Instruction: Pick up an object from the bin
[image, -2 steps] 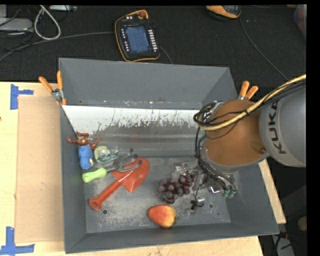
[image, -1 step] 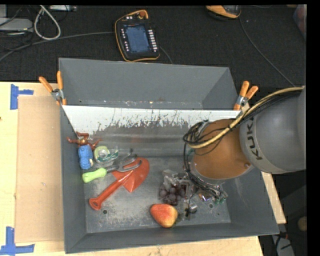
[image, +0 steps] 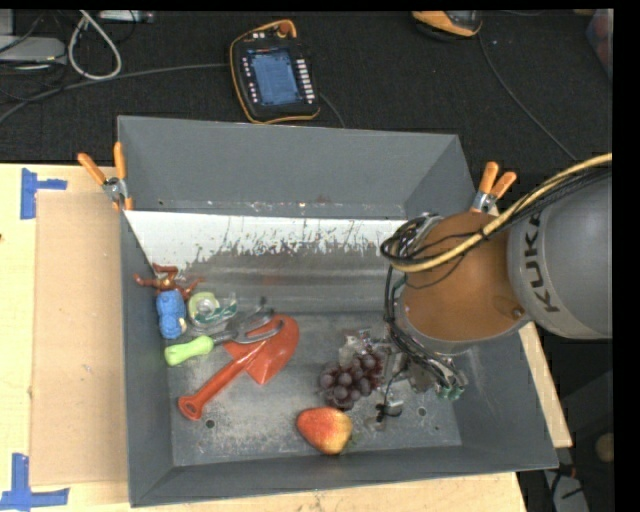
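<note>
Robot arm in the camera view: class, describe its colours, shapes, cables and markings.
The silver-grey rounded arm link carries black KUKA lettering. Its wrist wears a smooth orange-brown dome cover. Yellow and black cables run along the link and loop over the cover. Beneath it sits a small dark metal gripper.

Low arm from right, tool downward.

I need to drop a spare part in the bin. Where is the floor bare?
Bare floor behind the shovel and grapes, below the back wall. Crowded at the left by the blue toy, and round the gripper.
</note>
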